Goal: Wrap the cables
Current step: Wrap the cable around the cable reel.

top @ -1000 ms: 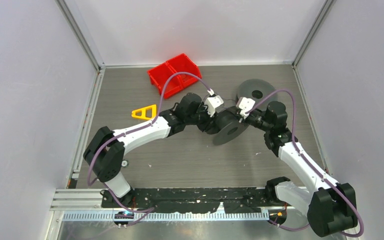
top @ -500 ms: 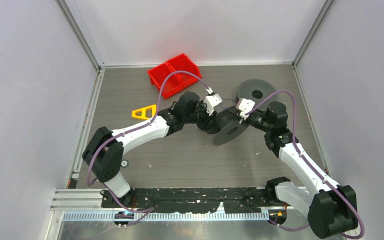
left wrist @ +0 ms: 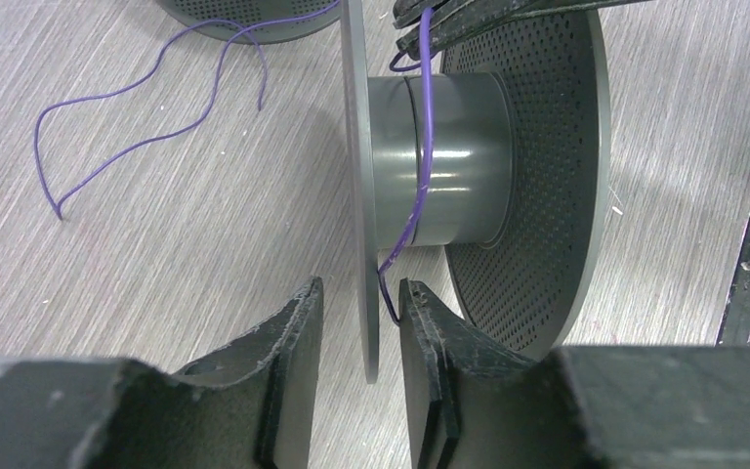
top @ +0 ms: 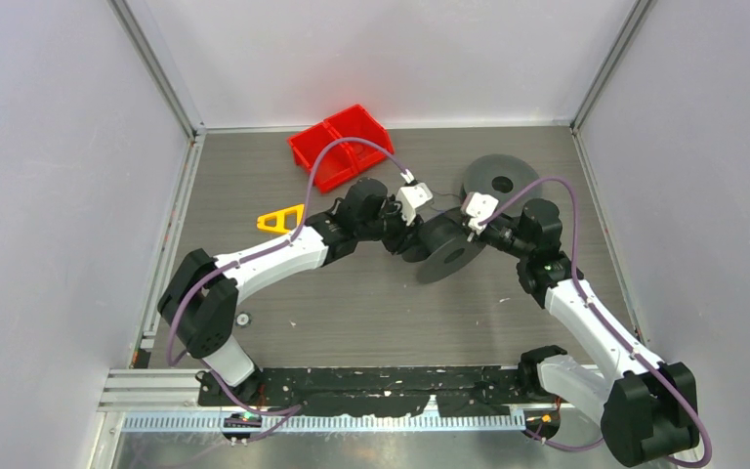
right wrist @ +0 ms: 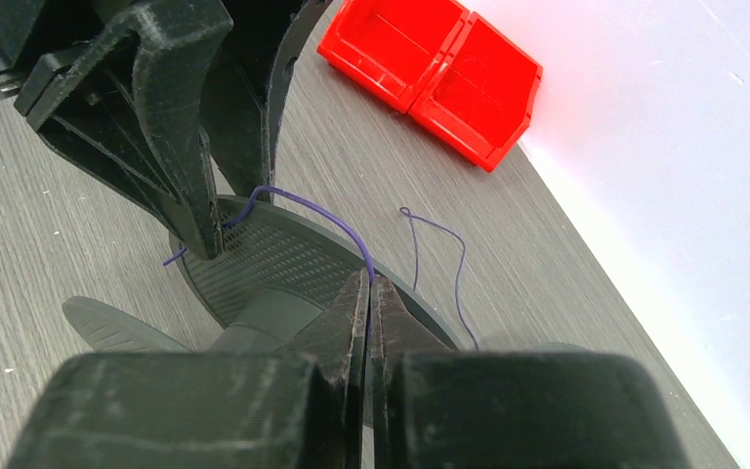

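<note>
**Bench** (top: 371, 303): one, grey wood-grain.

**Arms:** two. The left arm (top: 273, 259) and the right arm (top: 586, 318) meet mid-bench at the upright spool (top: 446, 256).

**Spools:** two, dark grey with perforated flanges.
- The upright spool stands on edge between the claws.
- The flat spool (top: 496, 176) lies just beyond it, far right.

**Red bin** (top: 342, 147): one, with two compartments, far and left of centre.

**Yellow triangle** (top: 283, 219): one, just beside the left forearm on its far side.

**Left claw** (left wrist: 361, 298): released. Its jaws straddle one flange of the upright spool, and I see a gap on each side.

**Right claw** (right wrist: 368, 293): clenched on the cable (left wrist: 424, 147), pinching it close above the core.

**Cable:** thin purple wire.
- A partial turn lies over the core of the upright spool.
- Its short end hangs down beside the left claw.
- A loose strand (left wrist: 146, 147) curls on the bench toward the flat spool.
- I count two strands in view. I cannot tell whether they are one piece or two.

**Handling (my judgement):**
- The cable looks very light and limp, and it keeps its kinks.
- It will likely slide on the smooth core and spring slack if tension drops.
- I would grip it near the core, as the right claw does, and steady the spool by its flange rim, not by the wire.
</note>
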You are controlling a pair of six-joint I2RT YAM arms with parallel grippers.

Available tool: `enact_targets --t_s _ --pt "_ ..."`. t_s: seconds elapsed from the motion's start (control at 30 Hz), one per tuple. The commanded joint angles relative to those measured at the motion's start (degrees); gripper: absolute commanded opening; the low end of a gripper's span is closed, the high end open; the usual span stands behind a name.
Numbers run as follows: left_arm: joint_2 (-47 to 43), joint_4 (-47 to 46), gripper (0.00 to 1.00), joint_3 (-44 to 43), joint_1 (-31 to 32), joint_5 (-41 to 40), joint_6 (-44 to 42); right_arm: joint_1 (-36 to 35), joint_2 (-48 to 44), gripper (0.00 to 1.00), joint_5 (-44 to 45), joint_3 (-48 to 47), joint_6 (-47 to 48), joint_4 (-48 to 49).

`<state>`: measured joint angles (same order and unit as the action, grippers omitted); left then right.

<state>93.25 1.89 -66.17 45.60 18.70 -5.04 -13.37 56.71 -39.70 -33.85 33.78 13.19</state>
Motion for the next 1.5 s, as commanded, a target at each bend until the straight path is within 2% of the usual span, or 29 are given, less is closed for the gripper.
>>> enact_targets --t_s 0.0,0.13,0.8,0.9,1.0,1.07,1.13,1.27,1.33,1.47 --pt "-0.78 -2.91 0.34 -0.46 -0.51 0.61 -1.0 0.12 -1.42 0.05 -0.18 0.13 0.43 1.0" --pt "0.13 -2.88 0.28 -1.08 -0.52 0.51 -0.91 0.1 -1.43 0.05 -0.17 0.05 0.37 1.0" --pt "3.5 -2.51 0.25 -3.83 -0.51 0.77 0.15 0.09 -1.3 0.06 -0.57 0.31 0.13 1.21" --pt "4.06 -2.34 0.17 -4.23 -0.52 0.8 0.41 0.09 -1.17 0.05 -0.25 0.39 0.15 1.23" --pt "4.23 -2.46 0.01 -4.32 -0.49 0.99 1.13 0.09 -1.14 0.06 0.25 0.29 0.04 1.03" --pt "4.16 -2.58 0.0 -4.17 -0.51 0.62 2.29 0.09 -1.39 0.1 0.82 -0.09 -0.83 0.97" --pt "3.01 -0.89 0.0 -4.51 -0.64 -1.01 4.05 -0.04 -2.17 0.2 2.69 -1.49 -3.91 0.28" --pt "-2.16 0.13 0.0 -1.78 -1.94 -4.14 9.4 -0.08 -4.72 0.54 4.98 -5.28 -13.54 -0.43" --pt "-5.51 1.31 0.0 -0.25 -2.7 -5.3 10.97 -0.08 -6.26 0.61 4.21 -6.31 -16.96 0.27" --pt "-11.96 9.83 0.0 1.05 -3.4 -10.05 11.26 -0.08 -9.66 0.66 3.21 -7.04 -22.16 1.05"
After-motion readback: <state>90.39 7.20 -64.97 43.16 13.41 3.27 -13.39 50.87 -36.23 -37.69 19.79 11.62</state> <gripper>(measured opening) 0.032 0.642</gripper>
